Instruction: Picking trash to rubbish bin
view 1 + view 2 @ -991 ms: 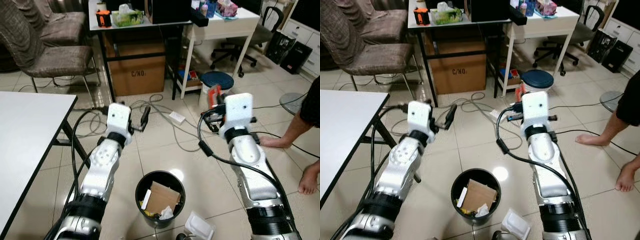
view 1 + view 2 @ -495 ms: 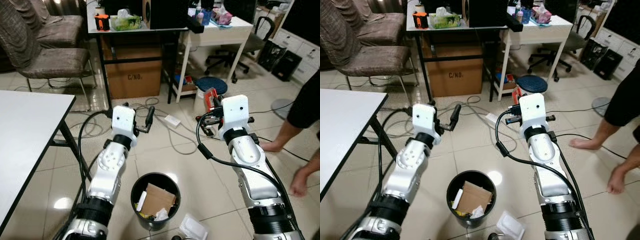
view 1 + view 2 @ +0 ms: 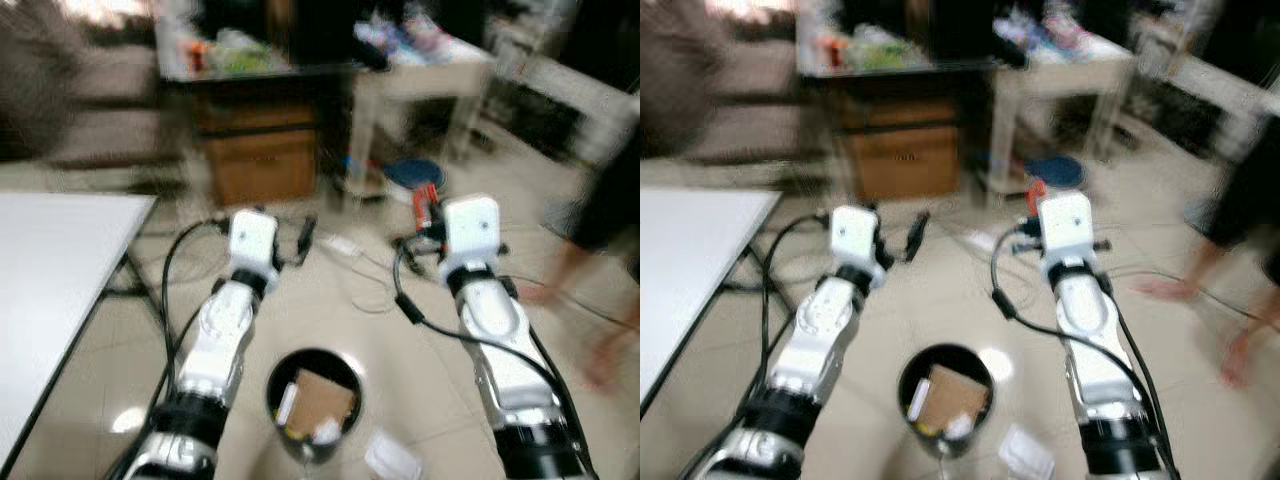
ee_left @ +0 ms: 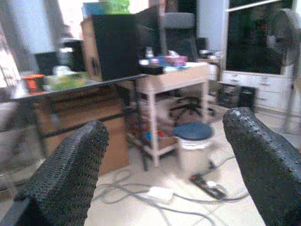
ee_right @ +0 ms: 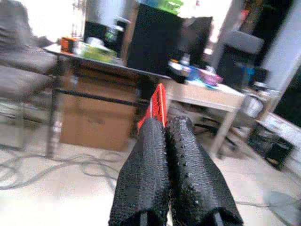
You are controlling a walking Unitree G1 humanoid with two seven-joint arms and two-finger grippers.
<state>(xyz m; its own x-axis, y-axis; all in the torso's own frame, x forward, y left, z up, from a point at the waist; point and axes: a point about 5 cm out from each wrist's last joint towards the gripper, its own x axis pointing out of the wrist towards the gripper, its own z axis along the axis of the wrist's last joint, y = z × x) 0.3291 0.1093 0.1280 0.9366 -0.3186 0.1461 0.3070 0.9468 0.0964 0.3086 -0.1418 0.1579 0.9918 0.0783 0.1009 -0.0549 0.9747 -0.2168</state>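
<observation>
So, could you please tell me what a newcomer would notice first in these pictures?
Two silver arms reach forward over a black rubbish bin on the tiled floor, cardboard and paper inside it. The right gripper pinches a thin red-orange wrapper; the left gripper is open. A white plastic container lies beside the bin.

blurred room, two silver arms, black bin (image 3: 947,398) between them

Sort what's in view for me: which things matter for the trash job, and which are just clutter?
Job:
- red wrapper, pinched in the right gripper
- bin
- white trash on the floor beside the bin
- left gripper, open

Clutter:
- cardboard box
- floor cables
- white table
- stool
</observation>
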